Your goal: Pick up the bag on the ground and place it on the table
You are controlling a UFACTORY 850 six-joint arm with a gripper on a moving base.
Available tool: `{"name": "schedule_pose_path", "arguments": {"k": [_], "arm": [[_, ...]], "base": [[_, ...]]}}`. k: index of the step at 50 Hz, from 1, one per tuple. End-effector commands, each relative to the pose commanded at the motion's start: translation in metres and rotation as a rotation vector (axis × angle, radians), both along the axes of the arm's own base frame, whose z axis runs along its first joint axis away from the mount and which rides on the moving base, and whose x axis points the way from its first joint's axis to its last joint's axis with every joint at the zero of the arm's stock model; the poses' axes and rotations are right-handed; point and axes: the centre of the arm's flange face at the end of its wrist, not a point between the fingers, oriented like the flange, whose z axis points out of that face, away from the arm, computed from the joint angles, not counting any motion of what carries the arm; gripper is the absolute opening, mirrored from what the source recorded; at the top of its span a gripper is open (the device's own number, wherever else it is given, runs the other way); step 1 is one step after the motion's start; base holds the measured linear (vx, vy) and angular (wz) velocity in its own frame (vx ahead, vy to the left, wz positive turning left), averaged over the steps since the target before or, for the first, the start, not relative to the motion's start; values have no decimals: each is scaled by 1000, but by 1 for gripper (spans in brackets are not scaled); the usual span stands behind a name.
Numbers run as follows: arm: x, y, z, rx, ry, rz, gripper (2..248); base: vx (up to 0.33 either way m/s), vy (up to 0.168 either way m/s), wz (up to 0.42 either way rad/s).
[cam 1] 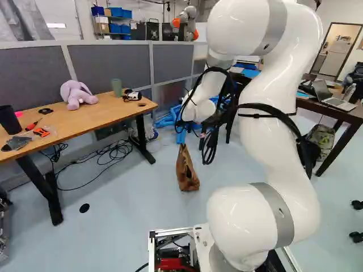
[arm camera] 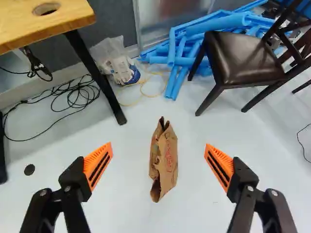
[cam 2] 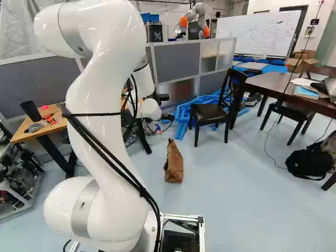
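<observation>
Pincer wide; bag ahead, midway

brown bag, tan table, white arm

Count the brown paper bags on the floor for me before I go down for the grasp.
1: the brown paper bag is on the floor ahead of the open gripper, nearer the base than the dark chair. Another could be hidden behind the arm.
</observation>
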Motion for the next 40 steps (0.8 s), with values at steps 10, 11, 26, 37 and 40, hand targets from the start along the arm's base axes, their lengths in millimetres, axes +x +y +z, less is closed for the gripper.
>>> {"name": "schedule_pose_path", "arguments": {"k": [10, 11, 26, 37, 40], "arm": [[18, 0, -17, -9, 39, 11, 247], [20, 0, -19, -10, 43, 12, 247], [45, 0, -45, -25, 98, 29, 247], [63, 0, -63, -37, 135, 40, 247], [68, 0, -69, -40, 144, 43, 247]], "base": [[0, 0, 0], [0, 0, 0], [0, 0, 0], [0, 0, 0], [0, 0, 0]]}}
